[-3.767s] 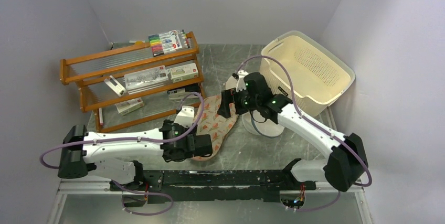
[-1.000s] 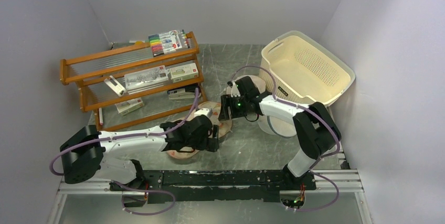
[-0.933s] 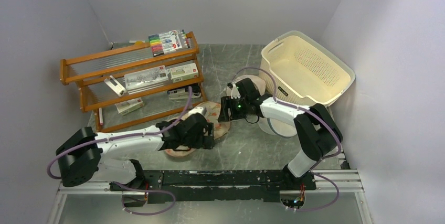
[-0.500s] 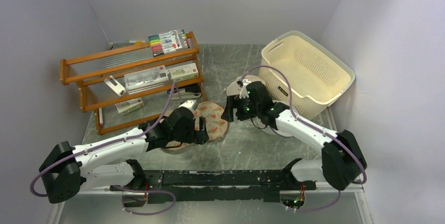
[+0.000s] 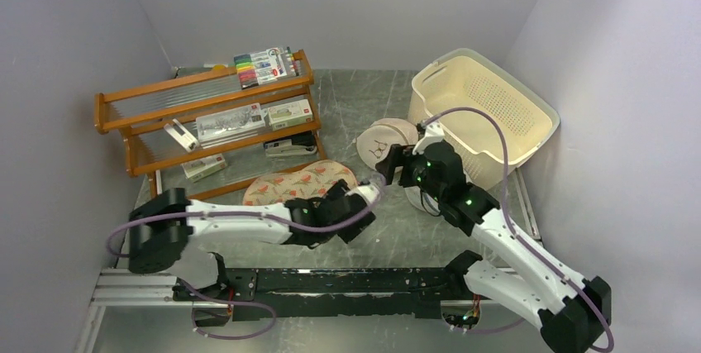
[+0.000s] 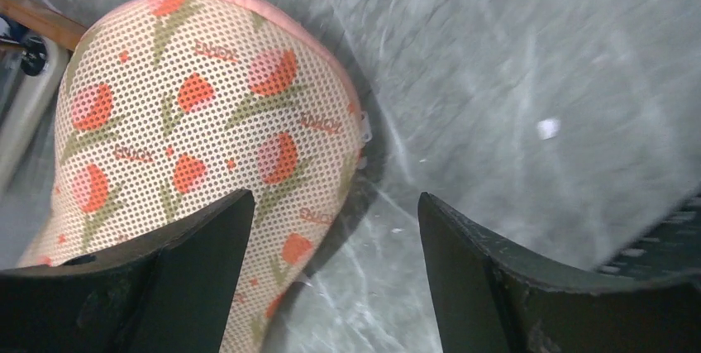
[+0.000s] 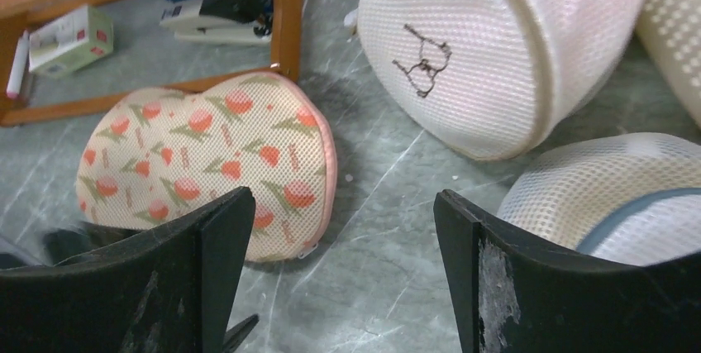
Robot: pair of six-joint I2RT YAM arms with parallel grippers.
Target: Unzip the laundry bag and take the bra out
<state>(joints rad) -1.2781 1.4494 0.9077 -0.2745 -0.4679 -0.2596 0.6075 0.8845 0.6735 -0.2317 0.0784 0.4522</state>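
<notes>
bag (image 5: pixel 299 183) soft mesh, light, floppy, probs slides. grab pink zip edge (image 7: pixel 331 150) at right end, pin left end. left gripper (image 6: pixel 331 204), right gripper (image 7: pixel 343 196) both wide, empty.

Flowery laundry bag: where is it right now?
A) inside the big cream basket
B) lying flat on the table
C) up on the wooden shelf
B: the flowery laundry bag lies flat on the grey table, outside the basket.
</notes>
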